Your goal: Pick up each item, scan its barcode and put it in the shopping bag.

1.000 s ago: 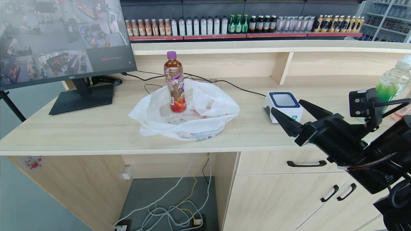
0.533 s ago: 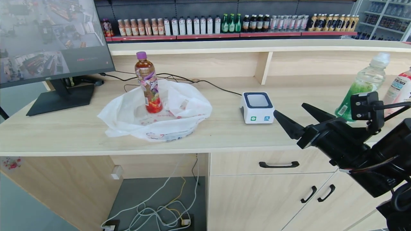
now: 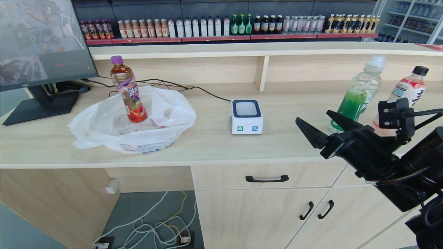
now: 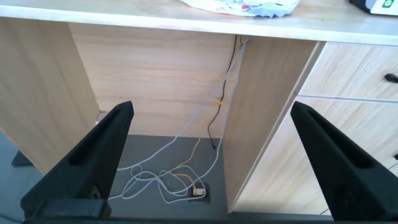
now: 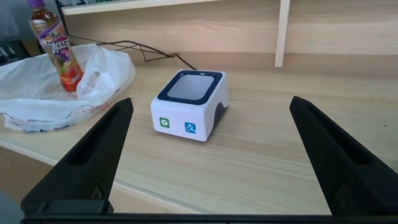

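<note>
Nothing on the counter (image 3: 207,141) itself seemed to have budged; the robot's outlook had swung to its right, carrying the right claw (image 3: 312,116) along, so the bag and scanner had slid toward the left of the head view and a second waiting bottle had come into sight. That right claw hung with its fingers spread wide and nothing between them, in front of the counter edge and pointing over it, with the scanner (image 3: 246,116) off to its left. Just past its fingertips stood a clear bottle with green drink (image 3: 356,93), and beside that a white-and-red bottle with a black cap (image 3: 405,88), both upright and untouched. The left claw (image 4: 212,106) was likewise splayed and empty, held low, facing the open space under the counter where loose cables (image 4: 180,180) lay on the floor. Farther along to the left, well apart from the scanner, the white shopping bag (image 3: 90,124) lay slumped open with a purple-capped tea bottle (image 3: 128,90) standing upright inside it. By my reckoning one item was done with, bagged already, and two remained to be picked up, scanned and bagged; the green one looked the likelier next pick, being nearest the right claw.
</note>
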{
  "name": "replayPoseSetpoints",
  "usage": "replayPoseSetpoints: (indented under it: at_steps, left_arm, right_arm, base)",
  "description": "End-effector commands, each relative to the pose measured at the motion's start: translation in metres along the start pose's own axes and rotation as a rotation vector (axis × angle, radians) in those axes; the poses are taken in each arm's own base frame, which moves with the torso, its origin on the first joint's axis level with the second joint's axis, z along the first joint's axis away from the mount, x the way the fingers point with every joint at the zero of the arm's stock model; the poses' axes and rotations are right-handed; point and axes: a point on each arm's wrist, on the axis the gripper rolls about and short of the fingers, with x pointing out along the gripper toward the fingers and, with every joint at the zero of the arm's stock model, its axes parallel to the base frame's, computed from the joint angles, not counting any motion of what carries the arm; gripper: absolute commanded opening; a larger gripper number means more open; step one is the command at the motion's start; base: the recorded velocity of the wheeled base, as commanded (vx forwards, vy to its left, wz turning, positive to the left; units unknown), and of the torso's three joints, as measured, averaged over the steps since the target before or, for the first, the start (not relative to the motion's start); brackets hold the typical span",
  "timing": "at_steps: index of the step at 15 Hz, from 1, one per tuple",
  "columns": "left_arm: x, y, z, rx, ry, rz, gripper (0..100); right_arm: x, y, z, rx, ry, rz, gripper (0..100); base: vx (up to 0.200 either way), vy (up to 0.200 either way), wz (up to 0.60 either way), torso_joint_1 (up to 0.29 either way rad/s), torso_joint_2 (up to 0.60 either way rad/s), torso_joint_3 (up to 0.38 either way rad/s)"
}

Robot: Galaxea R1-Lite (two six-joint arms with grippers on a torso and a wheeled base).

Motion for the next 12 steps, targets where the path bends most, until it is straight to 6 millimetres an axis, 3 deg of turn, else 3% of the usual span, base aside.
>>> replayPoseSetpoints:
  at_steps: [1, 11, 12]
  left_arm:
    - [0.0, 0.0, 0.0, 0.0, 0.0, 0.0, 100]
    - [0.0, 0.0, 0.0, -0.001, -0.002, 0.0, 100]
    - [0.0, 0.0, 0.0, -0.001, -0.002, 0.0, 100]
  right_arm:
    - [0.0, 0.0, -0.001, 0.0, 0.001, -0.001, 100]
    - [-0.005, -0.012, -0.003, -0.011, 0.017, -0.066, 100]
    - [-0.005, -0.013, -0.003, -0.011, 0.018, -0.069, 100]
  base:
    - [0.0, -0.2, 0.0, 0.002, 0.01, 0.002]
    - [0.0, -0.2, 0.0, 0.004, 0.0, 0.0]
    - [-0.2, -0.2, 0.0, 0.007, 0.0, 0.002]
